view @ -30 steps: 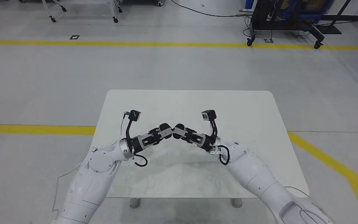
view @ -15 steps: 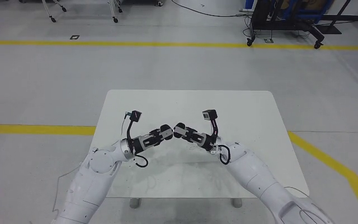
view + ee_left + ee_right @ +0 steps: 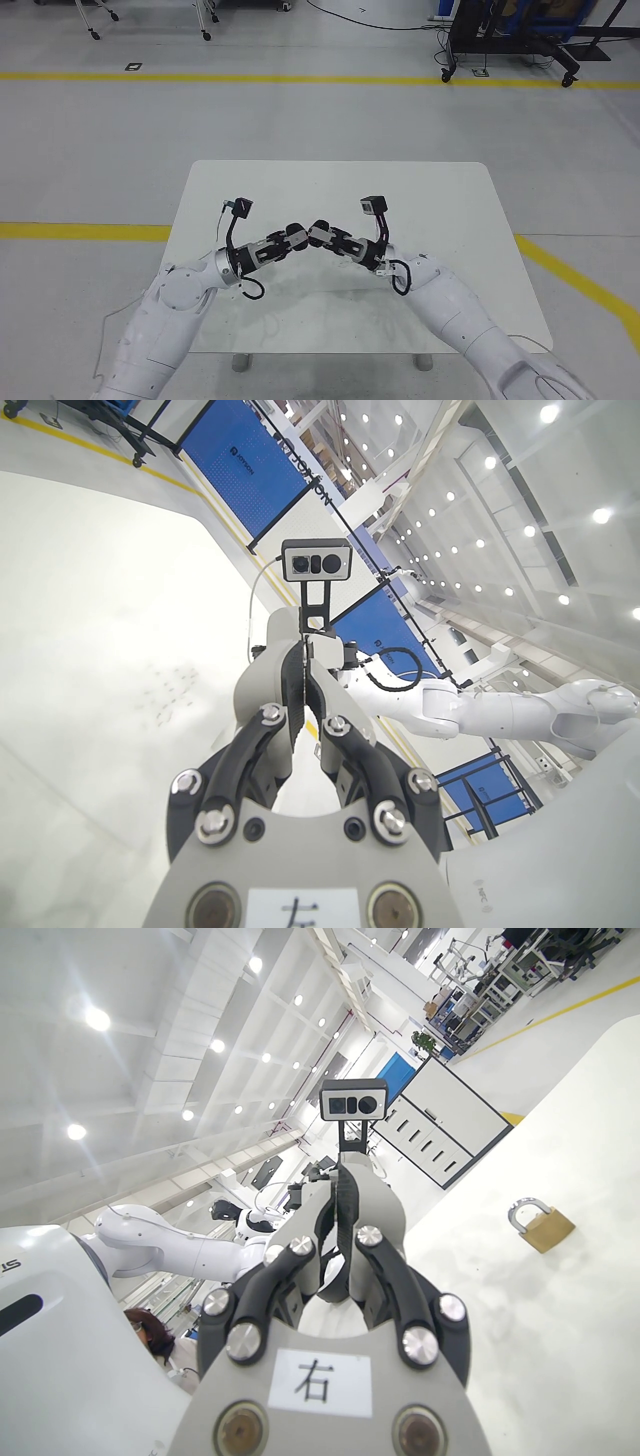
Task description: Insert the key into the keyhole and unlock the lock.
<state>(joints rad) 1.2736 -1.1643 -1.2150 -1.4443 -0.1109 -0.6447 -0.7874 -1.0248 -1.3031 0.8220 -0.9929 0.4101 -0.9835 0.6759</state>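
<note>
You have a grey floor (image 3: 320,120) crossed by yellow lines (image 3: 300,77), and on it the white counter (image 3: 440,200), with a white drawer cabinet (image 3: 440,1133) standing beyond one counter edge. The left arm (image 3: 190,290) and right arm (image 3: 450,300) bend inward above the counter's middle, so the left jaws and right jaws point at each other, tips nearly meeting. Both pairs are closed, with nothing visible between them. The brass padlock (image 3: 542,1227) lies flat on the counter, apart from the right jaws.
</note>
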